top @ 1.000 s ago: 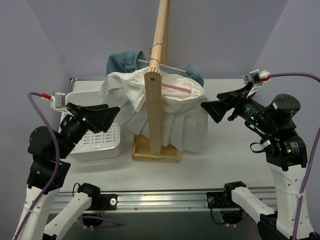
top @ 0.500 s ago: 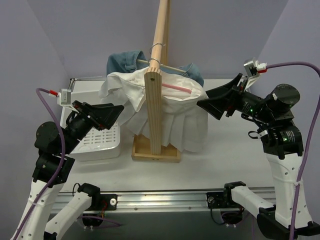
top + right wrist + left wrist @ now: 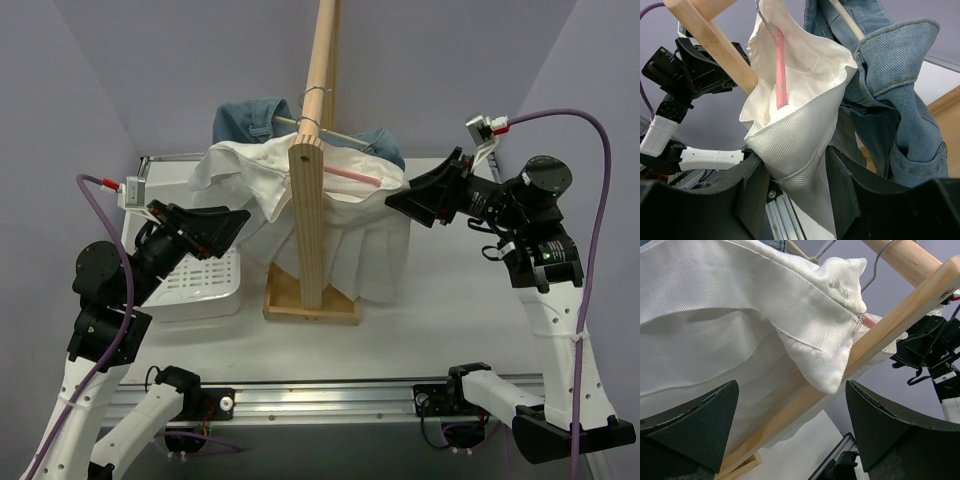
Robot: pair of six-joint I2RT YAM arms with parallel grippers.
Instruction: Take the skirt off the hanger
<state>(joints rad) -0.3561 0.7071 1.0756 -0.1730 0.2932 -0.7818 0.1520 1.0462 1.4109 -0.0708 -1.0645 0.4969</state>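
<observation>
White table [image 3: 470, 310], right hand [image 3: 792, 172] pinching skirt [image 3: 350, 235] waistband, left hand [image 3: 790, 427] spread, pink hanger [image 3: 780, 75]

White pleated skirt [image 3: 330, 225], twill weave visible in the left wrist view [image 3: 740, 315]; white stitching along seams. Pink hanger [image 3: 352, 176] bar seen inside the waistband, also pink in the right wrist view [image 3: 781, 65]. Blue denim garment [image 3: 255, 120] at far side, faded mid-blue with tan stitching [image 3: 890, 65]. Light natural wood rack post [image 3: 307, 225] and base [image 3: 312, 308]. White perforated basket [image 3: 205, 285] at left. Black grippers: left gripper [image 3: 222, 226], right gripper [image 3: 400, 205]. Purple cables [image 3: 590, 200]. Lavender walls [image 3: 150, 60]; white table [image 3: 440, 320].
</observation>
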